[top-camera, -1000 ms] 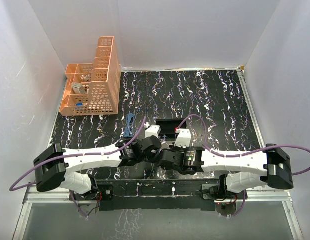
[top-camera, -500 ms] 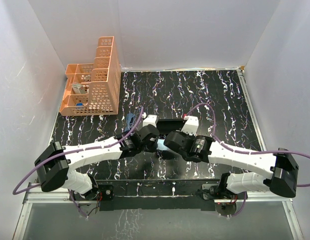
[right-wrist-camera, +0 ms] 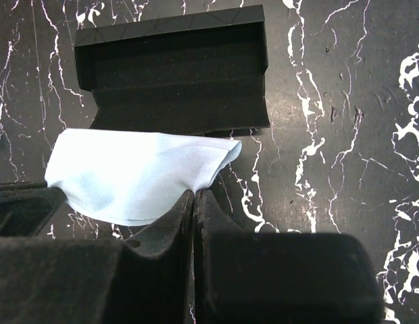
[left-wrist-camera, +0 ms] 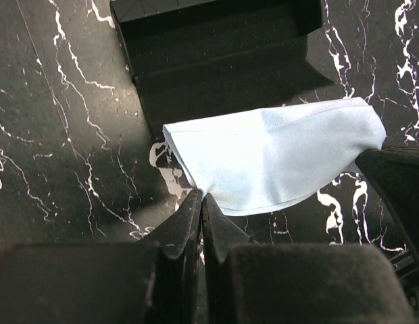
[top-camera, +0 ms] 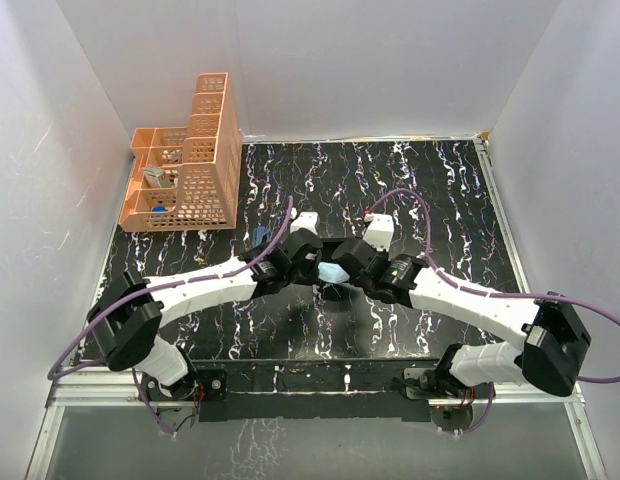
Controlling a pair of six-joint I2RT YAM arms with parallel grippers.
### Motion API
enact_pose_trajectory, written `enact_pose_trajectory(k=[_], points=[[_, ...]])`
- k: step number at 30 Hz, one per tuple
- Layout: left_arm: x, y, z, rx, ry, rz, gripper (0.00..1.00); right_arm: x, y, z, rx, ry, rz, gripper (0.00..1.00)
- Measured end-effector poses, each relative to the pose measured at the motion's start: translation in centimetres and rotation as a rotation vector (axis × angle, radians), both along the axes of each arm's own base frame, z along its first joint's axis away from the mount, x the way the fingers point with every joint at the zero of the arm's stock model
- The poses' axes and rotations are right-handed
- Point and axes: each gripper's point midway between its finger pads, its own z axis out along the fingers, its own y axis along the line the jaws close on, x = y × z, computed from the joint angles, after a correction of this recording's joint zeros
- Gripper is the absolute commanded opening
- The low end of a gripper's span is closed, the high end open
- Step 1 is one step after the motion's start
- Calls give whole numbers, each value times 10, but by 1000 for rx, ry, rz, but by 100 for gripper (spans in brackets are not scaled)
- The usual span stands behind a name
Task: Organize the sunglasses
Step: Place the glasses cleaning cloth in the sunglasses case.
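Both arms meet in the middle of the table (top-camera: 440, 190). The left hand (left-wrist-camera: 201, 202) is clenched tight on one edge of the light blue cloth (top-camera: 333, 271), and the right hand (right-wrist-camera: 194, 199) is pinched shut on the opposite edge, so the cloth is strung between the two. From the wrist cams it covers the near edge of the black case (right-wrist-camera: 176, 74), which sits open side up right behind it. The sunglasses (top-camera: 258, 238) aren't in either hand. They're lying on the table just left of the left hand, a dark blue sliver half hidden by that arm and its cable. An orange rack (top-camera: 185, 165) stands at the far left corner, well apart from everything.
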Motion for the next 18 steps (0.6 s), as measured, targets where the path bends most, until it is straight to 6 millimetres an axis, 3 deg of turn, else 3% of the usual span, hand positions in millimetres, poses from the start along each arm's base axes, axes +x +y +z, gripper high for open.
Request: enact_pose_trajectory(k=[18], points=[[42, -5, 2, 21, -50, 25, 0, 43, -5, 1, -26, -21, 21, 0]])
